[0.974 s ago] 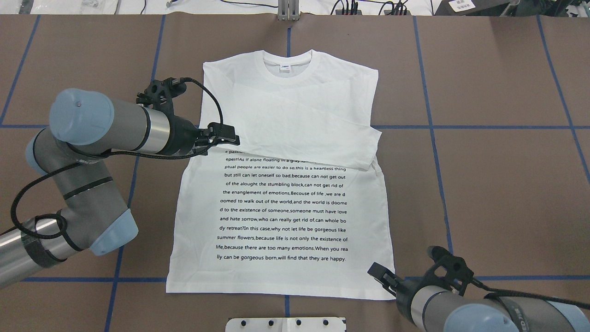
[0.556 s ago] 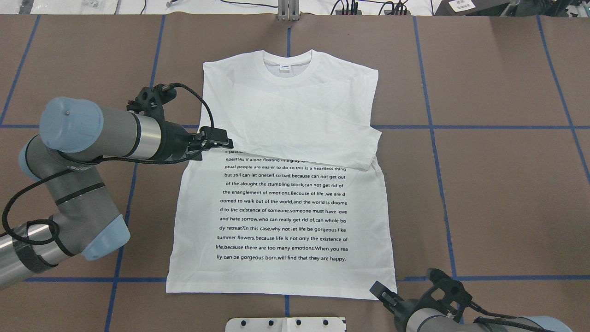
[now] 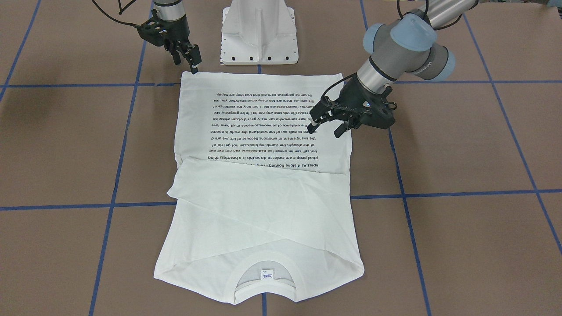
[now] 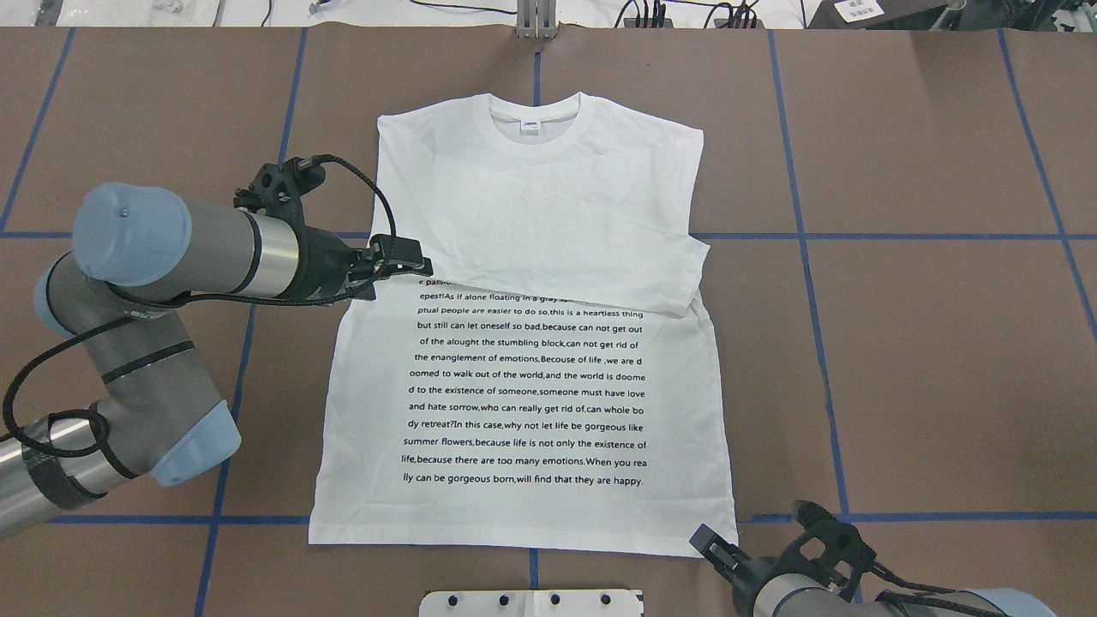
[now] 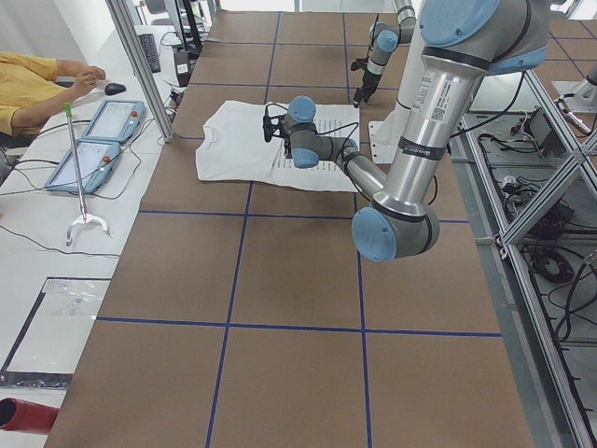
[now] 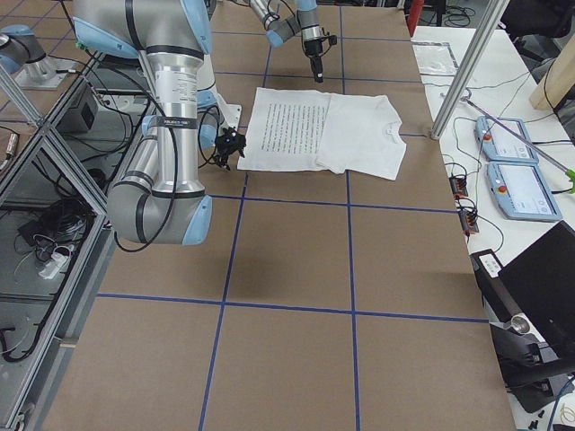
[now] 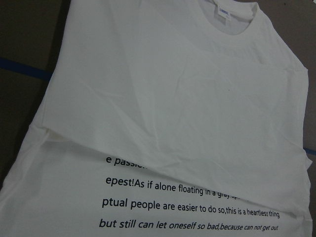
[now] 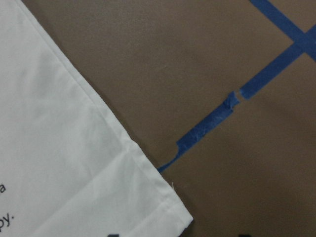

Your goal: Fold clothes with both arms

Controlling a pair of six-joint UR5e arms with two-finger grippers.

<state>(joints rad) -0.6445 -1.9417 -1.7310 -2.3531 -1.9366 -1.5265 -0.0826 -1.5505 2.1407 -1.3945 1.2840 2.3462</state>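
Note:
The white T-shirt [image 4: 523,386] lies flat with its black text up and the collar [image 4: 533,107] at the far side. Both sleeves are folded across the chest [image 3: 263,206]. My left gripper [image 4: 410,257] stands open over the shirt's left edge, where the folded sleeve meets the first text lines; in the front view its fingers [image 3: 312,127] are apart and hold nothing. My right gripper [image 3: 192,61] is open just beside the near right hem corner [image 8: 173,217]. That corner lies flat on the table.
The white pedestal [image 3: 259,30] stands at the near table edge, just behind the hem. Blue tape lines [image 4: 857,236] cross the brown table. A person [image 5: 37,79] sits by two control pendants [image 5: 93,140] beyond the table's far side. Cables lie along that edge.
The left arm has drawn a little to the left, its gripper still open at the shirt's edge. The right gripper has moved down to the hem corner.

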